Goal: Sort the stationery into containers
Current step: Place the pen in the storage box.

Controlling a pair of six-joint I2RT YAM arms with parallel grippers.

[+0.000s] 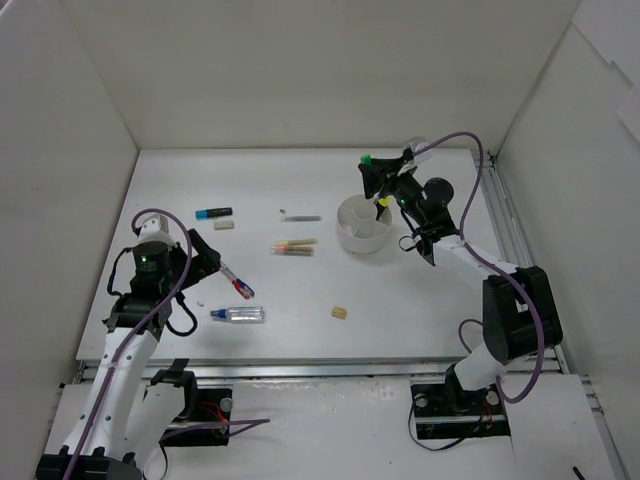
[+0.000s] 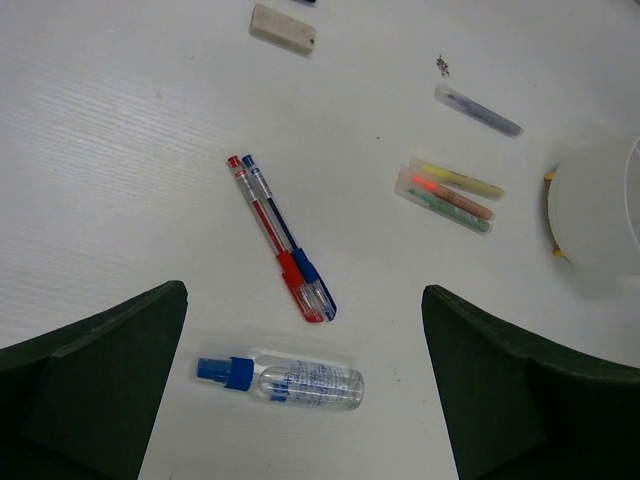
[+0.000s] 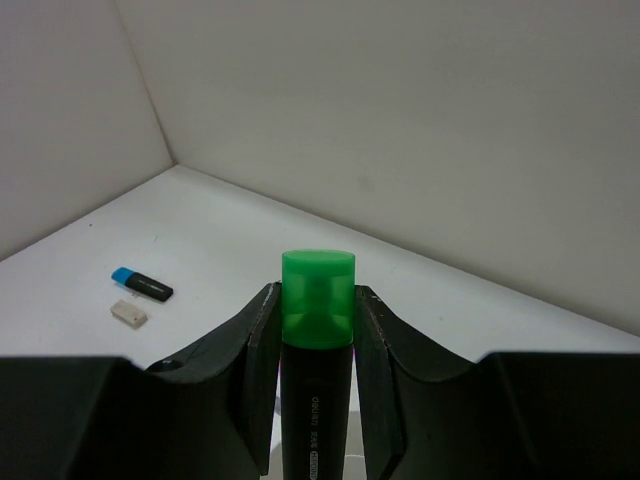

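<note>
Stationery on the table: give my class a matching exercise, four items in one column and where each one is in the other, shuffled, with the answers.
Items
1. green-capped highlighter
2. blue-capped highlighter
3. clear spray bottle
4. pastel pencils

Places
A. beside a beige eraser
B. just left of the white organizer
C. in the right gripper
D. next to the red and blue pens

Pairs: 1-C, 2-A, 3-D, 4-B

A white table (image 1: 300, 180) is lying flat under soft, even light, its surface showing fine ribs up close; a plain white back wall (image 1: 320, 70), left wall (image 1: 55, 180) and right wall (image 1: 590, 150) are enclosing it; metal rails (image 1: 508, 225) are running along its near and right edges.
</note>
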